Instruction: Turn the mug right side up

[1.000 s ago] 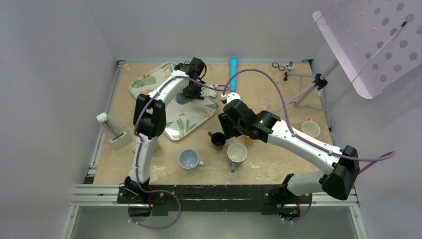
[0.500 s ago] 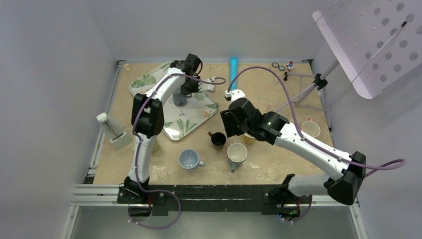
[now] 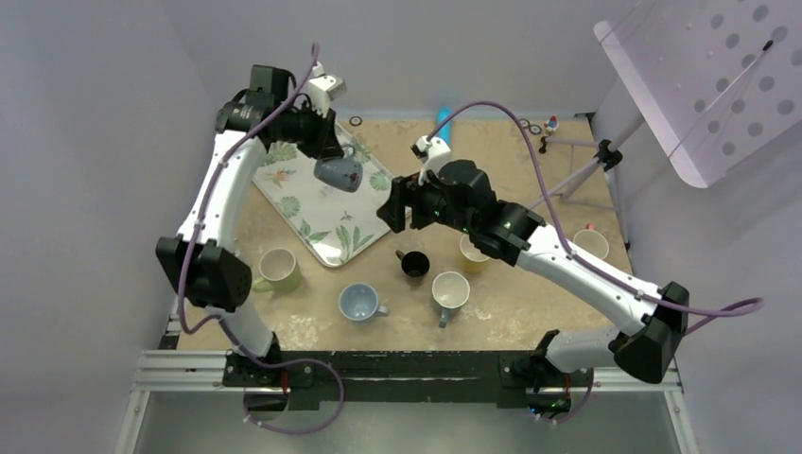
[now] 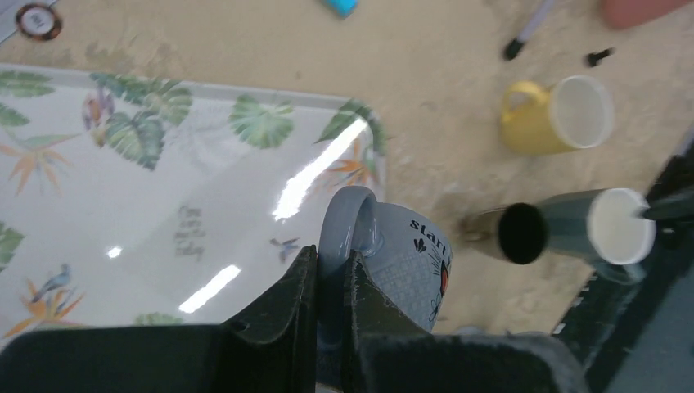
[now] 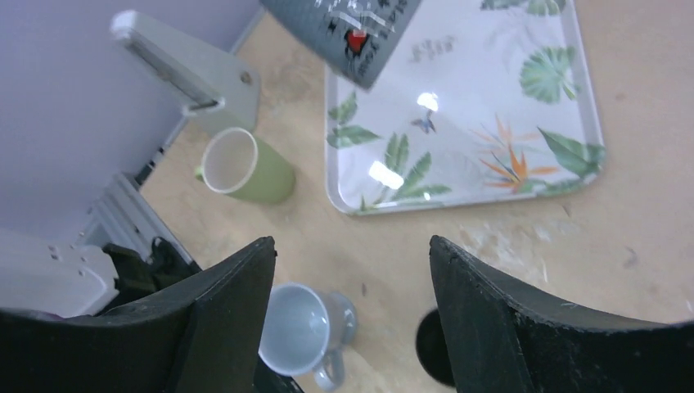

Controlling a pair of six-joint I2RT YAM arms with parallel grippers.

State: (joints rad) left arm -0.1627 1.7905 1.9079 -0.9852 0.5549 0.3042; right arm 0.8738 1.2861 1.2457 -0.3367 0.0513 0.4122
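The grey mug (image 3: 339, 173) hangs in the air over the leaf-print tray (image 3: 303, 203), toward 11 o'clock on the table, touching nothing but me. My left gripper (image 4: 329, 264) is clamped tight on its handle (image 4: 348, 229). I judge a pinch there lets a roll of the wrist swing the body round, and the height gives the mug room to turn without hitting the tray. It sits tilted, printed side toward 4 o'clock, where my right gripper (image 5: 350, 246) waits near it with its fingers spread wide and nothing between them, probably on hand to steady it. I cannot tell which way the mug's mouth faces. My own left fingers (image 4: 286, 319) cover its lower part, and the right wrist view cuts it off at the top edge. My right arm also hides part of the yellow mug (image 3: 473, 255) at 5 o'clock.
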